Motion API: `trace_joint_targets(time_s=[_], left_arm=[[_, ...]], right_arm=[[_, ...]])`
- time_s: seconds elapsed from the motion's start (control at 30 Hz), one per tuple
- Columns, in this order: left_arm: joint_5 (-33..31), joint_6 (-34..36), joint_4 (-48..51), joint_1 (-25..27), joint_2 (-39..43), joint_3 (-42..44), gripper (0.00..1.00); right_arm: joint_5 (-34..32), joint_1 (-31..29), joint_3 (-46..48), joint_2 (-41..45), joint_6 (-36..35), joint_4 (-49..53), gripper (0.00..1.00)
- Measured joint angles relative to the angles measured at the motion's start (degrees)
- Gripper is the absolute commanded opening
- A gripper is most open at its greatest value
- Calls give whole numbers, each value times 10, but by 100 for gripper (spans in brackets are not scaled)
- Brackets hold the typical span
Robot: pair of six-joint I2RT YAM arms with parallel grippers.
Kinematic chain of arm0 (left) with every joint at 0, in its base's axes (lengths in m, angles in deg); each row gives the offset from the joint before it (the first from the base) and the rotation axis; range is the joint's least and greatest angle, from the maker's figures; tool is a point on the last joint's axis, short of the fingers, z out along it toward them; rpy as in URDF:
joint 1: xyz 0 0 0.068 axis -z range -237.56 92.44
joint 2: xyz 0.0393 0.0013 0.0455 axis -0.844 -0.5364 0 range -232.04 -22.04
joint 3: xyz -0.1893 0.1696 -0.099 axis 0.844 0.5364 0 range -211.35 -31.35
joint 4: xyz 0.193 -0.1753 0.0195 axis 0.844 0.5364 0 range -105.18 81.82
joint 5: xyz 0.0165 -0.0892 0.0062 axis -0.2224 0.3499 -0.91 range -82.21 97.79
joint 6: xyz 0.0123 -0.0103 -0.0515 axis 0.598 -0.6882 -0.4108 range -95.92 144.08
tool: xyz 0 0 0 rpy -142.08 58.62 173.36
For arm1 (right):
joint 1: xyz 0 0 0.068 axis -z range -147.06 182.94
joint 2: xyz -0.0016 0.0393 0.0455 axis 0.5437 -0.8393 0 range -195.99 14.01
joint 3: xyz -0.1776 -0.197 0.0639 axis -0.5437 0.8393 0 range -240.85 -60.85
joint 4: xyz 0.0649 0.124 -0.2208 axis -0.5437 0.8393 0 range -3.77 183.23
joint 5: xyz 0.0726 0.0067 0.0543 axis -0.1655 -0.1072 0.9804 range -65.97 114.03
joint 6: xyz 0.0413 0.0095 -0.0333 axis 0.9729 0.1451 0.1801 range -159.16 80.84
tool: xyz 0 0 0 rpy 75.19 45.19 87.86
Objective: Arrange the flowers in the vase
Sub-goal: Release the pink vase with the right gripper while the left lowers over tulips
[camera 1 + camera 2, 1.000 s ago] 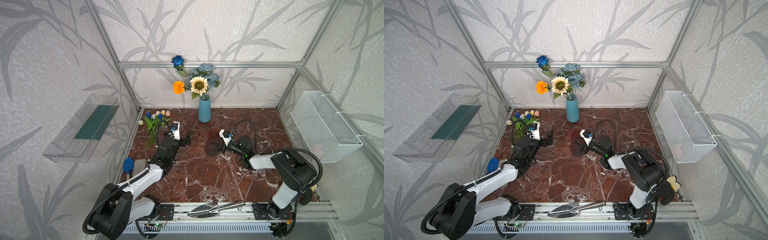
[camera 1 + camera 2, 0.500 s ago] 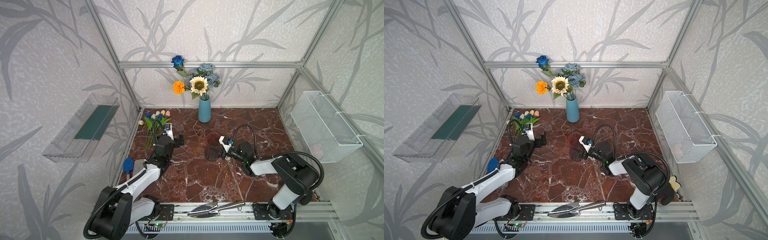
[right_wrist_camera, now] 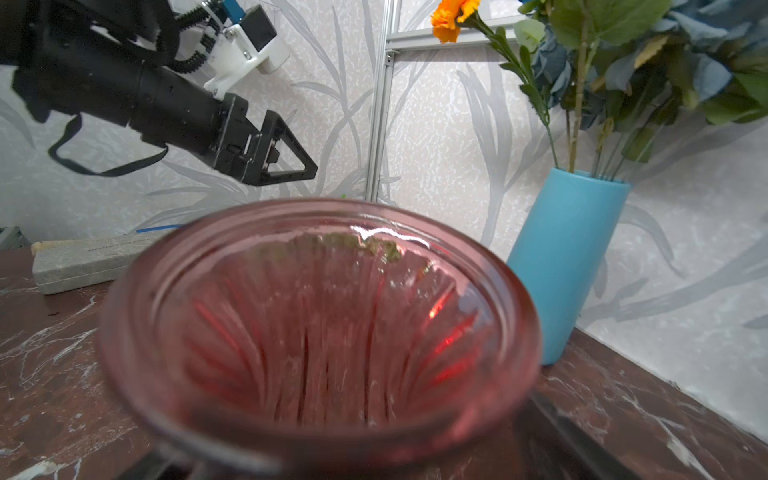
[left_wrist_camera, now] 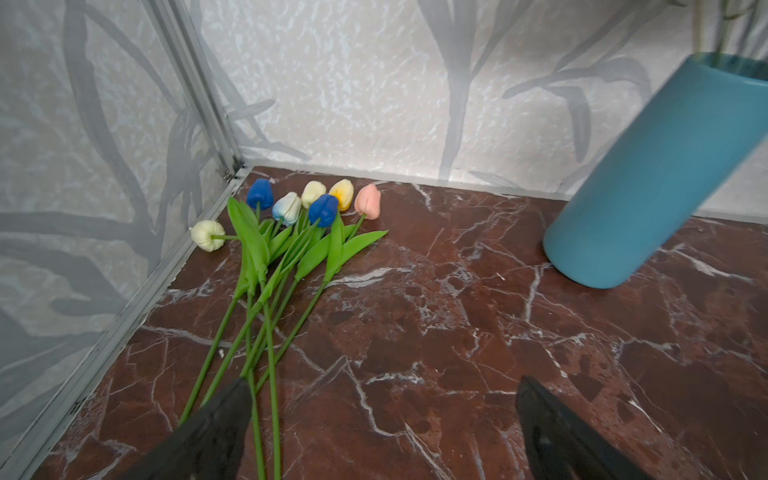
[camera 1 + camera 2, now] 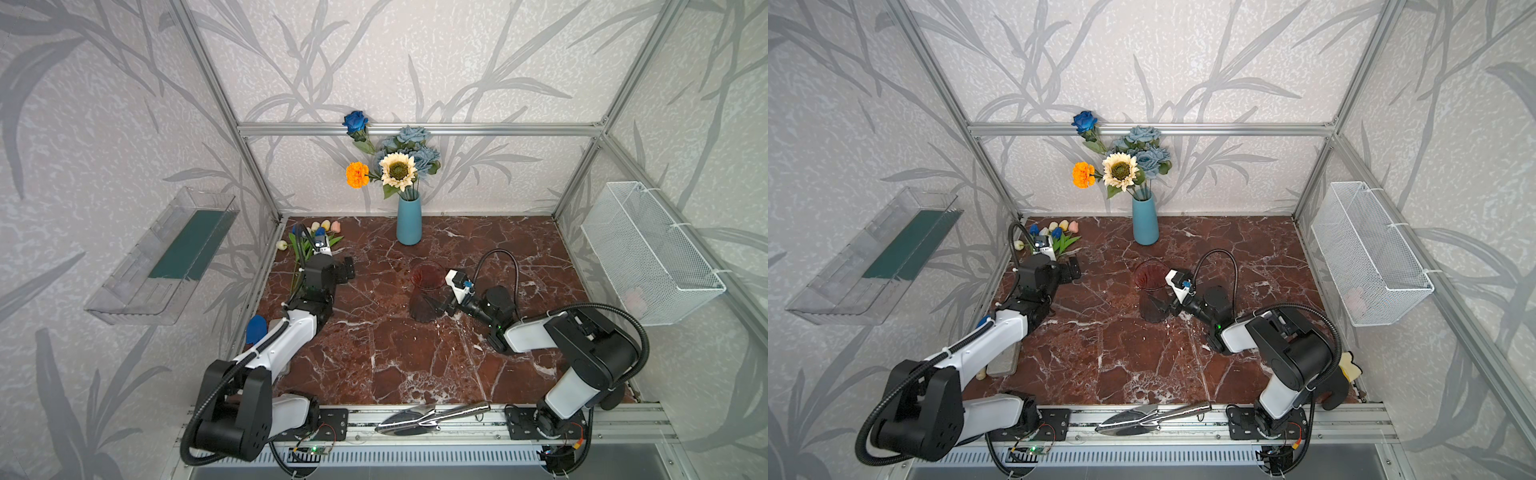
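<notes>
Marble tabletop [image 5: 415, 365]: red glass vase [image 5: 426, 277] stands upright.
Right gripper [image 5: 437, 306]: jaws just widened; vase seemingly released.
Left gripper [image 4: 384, 386]: spread wide, tulips [image 4: 323, 210] likely next.

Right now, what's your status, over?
Left gripper open, over the tulips. Right gripper around red glass, grip unclear. Tulips flat on table, nothing covering them.

The tall blue vase [image 5: 409, 222] looks like smooth, matt ceramic. It stands on a red-brown marble-look tabletop [image 5: 395, 353], polished and white-veined. In front of that vase, the ribbed pink-red glass vase [image 3: 324, 316] is clear and glossy. Left of the blue one, the small tulips [image 4: 323, 210] have matt, rubbery heads and smooth plastic-looking leaves. Well in front of it, a silvery metal trowel [image 5: 419, 419] shines like a mirror.
</notes>
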Motion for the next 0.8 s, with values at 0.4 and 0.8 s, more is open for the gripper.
trace_joint_targets(time_s=[0.4, 0.8], left_arm=[[26, 2, 236, -111, -222, -235, 60], [32, 61, 522, -167, -449, -563, 38]], right_arm=[[2, -8, 70, 230, -7, 59, 99], [-118, -177, 144, 290, -106, 96, 100]])
